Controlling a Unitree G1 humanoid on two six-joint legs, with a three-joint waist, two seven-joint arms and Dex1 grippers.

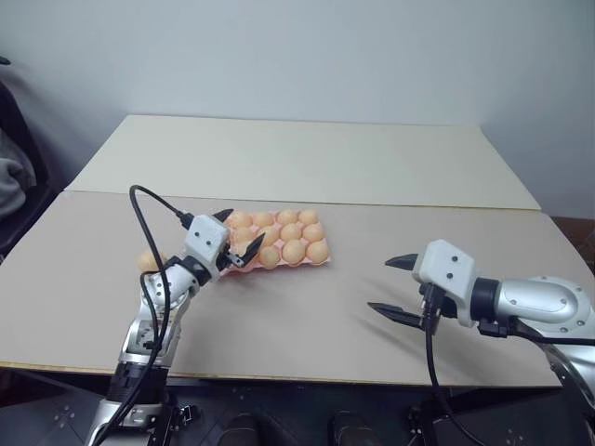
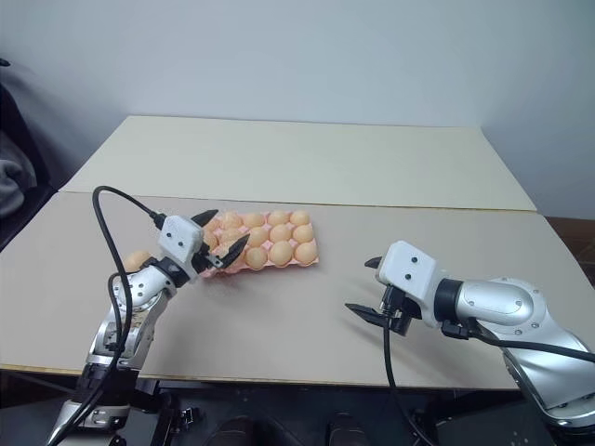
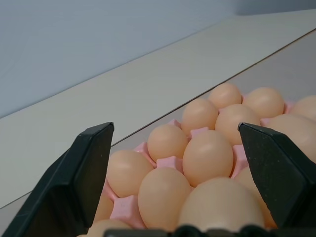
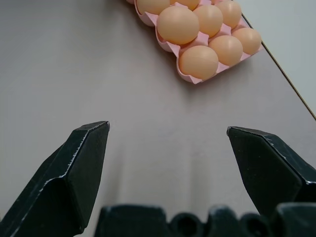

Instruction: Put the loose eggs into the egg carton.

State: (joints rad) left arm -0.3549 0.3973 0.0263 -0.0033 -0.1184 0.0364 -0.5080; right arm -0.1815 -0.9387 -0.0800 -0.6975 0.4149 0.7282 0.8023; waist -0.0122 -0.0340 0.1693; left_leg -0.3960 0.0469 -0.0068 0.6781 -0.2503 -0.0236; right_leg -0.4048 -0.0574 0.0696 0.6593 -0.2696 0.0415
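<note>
The pale pink egg carton (image 1: 322, 262) lies on the tan table, left of centre, its cups holding several tan-orange eggs (image 1: 292, 231). My left gripper (image 1: 240, 232) hovers open over the carton's left end. In the left wrist view its fingers (image 3: 84, 173) stand wide apart on either side of the nearest seated eggs (image 3: 207, 155). One loose egg (image 1: 149, 261) rests on the table to the left of the carton, beside my left forearm. My right gripper (image 1: 383, 284) is open and holds nothing, over bare table to the right of the carton (image 4: 192, 79).
The table (image 1: 297, 334) is made of two boards, with a seam running behind the carton. A paler board (image 1: 307, 158) lies farther back, against a white wall. A dark shape (image 1: 14, 177) stands at the far left edge.
</note>
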